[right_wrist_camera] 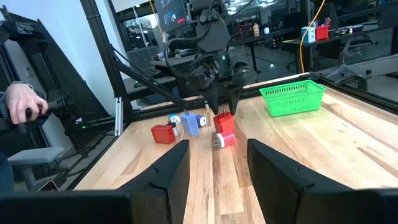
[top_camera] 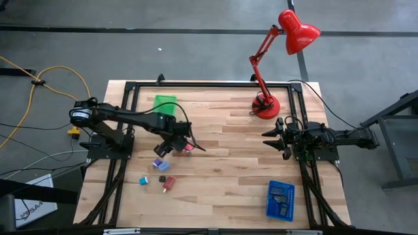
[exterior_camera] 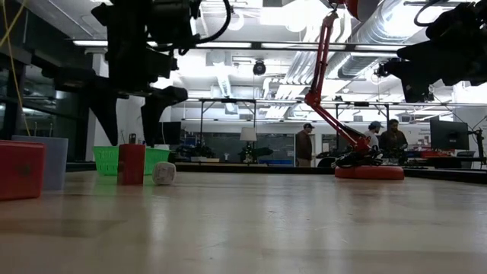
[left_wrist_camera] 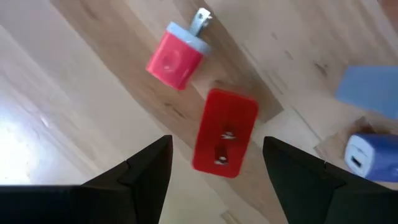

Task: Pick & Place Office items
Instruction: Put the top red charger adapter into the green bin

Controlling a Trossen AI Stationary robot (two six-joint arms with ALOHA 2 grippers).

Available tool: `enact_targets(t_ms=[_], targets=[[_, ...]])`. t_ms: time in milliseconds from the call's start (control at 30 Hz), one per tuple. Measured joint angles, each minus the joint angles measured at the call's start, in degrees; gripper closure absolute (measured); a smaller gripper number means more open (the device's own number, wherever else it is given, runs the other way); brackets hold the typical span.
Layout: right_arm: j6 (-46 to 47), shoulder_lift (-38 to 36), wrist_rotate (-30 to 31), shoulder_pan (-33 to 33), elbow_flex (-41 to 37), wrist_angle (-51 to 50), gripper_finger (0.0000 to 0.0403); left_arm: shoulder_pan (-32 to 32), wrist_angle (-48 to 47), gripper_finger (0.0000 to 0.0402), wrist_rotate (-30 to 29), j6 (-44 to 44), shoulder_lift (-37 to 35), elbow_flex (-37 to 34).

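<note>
My left gripper [top_camera: 181, 143] [left_wrist_camera: 216, 142] is open and points down over a red block [left_wrist_camera: 225, 134] that stands on the table. In the low view its two fingers [exterior_camera: 114, 114] hang on either side, just above the block's top [exterior_camera: 131, 148], without touching it. Beside the block lies a red plug piece with a pale blue cap and a metal prong [left_wrist_camera: 177, 56]. A lilac piece [top_camera: 159, 163], a teal piece [top_camera: 144, 179], a black piece [top_camera: 162, 178] and another red block [top_camera: 168, 184] lie nearer the front. My right gripper [top_camera: 277, 137] is open and empty at the table's right side.
A green tray [top_camera: 164, 104] stands at the far left behind my left arm. A blue perforated tray [top_camera: 281, 199] lies at the front right. A red desk lamp [top_camera: 266, 104] stands at the far right. A person's hand [right_wrist_camera: 25, 106] shows beyond the table's front edge.
</note>
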Motion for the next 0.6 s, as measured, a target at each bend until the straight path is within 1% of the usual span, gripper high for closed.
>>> enact_targets(t_ms=[367, 600], targets=[[0.02, 1.09, -0.04, 0.02, 0.00, -0.02, 0.0256, -1.23, 0.85, 0.0161, -0.17, 0.26, 2.91, 0.00], [0.02, 1.72, -0.04, 0.02, 0.00, 0.01, 0.0256, -1.30, 0.73, 0.0161, -0.12, 0.20, 2.78, 0.00]])
